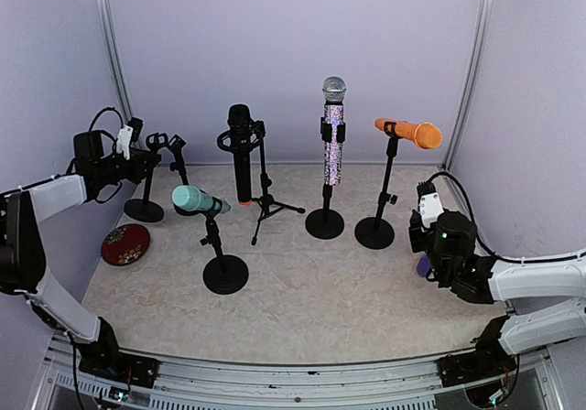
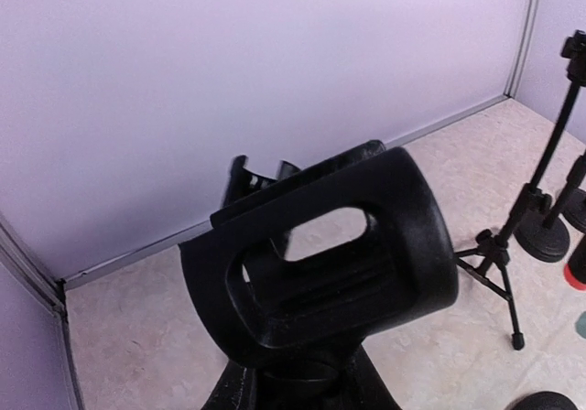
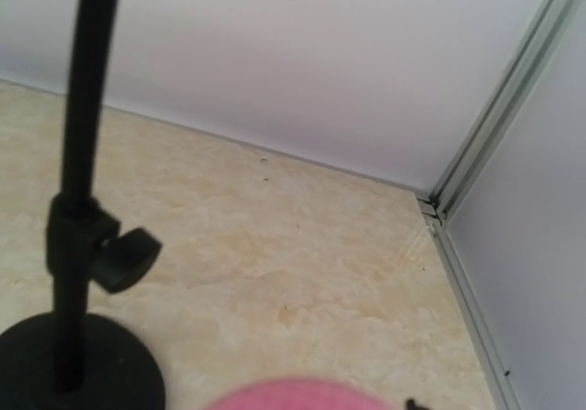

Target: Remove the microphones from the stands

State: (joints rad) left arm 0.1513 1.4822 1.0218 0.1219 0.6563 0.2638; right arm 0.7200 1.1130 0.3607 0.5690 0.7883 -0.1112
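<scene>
Left tool [image 1: 145, 161] is closed down narrow on the post of the empty stand [image 1: 144, 210], just under its black clip [image 2: 366, 245]. Its wrist view looks up into that clip from close by; the clip holds nothing, and the fingers are too dark against the post to pick out there. Right tool [image 1: 426, 245] sits well apart from it, at the opposite side of the worktop [image 1: 311, 291], partly closed on the pink microphone [image 1: 423, 266]. From above, a purple-pink end pokes out just below its tip, and its wrist view catches only a blurred pink curve at the bottom edge, so how much of the body lies in the grip cannot be told. Just ahead of this tool stands a black stand [image 3: 78, 199] with a locking knob [image 3: 124, 259], carrying the orange microphone [image 1: 412, 133]. Beyond that stand, toward the other tool, come a glittery microphone [image 1: 332, 140] upright on its stand, a black microphone [image 1: 241, 158] clipped to a tripod [image 1: 265, 204], and a mint-green microphone [image 1: 197, 199] tilted on a short stand. A red dish [image 1: 125, 243] lies on the worktop near the empty stand's base.
</scene>
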